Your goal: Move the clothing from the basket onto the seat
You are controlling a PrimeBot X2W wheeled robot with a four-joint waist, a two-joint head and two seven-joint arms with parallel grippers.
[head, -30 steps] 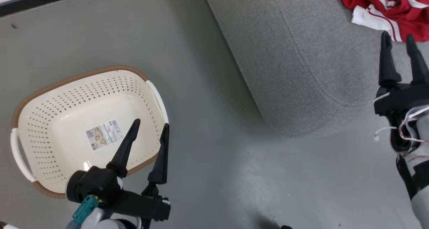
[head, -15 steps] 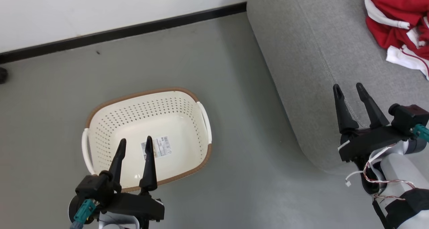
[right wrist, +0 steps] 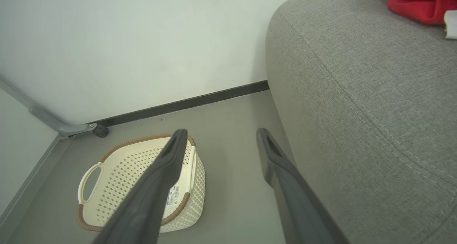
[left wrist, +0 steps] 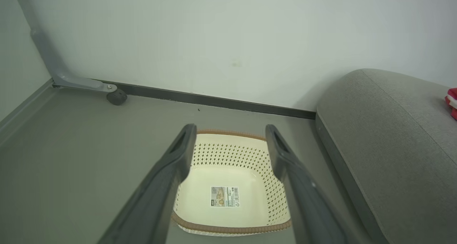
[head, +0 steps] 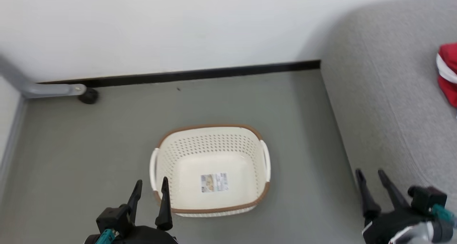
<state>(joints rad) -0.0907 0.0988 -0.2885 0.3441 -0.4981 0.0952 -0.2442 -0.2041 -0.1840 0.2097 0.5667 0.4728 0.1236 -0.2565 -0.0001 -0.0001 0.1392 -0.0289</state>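
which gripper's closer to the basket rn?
Left. The left gripper hangs open by the basket's near-left corner in the head view. The right gripper, also open, is across a strip of floor, by the seat's front edge.

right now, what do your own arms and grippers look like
The left gripper and the right gripper match: blocky and black below, each with two long, tapering black fingers and a teal connector at the side. In the wrist views the fingers look matte dark grey, with a narrow recess near each tip. A pale grey forearm shows behind the right one.
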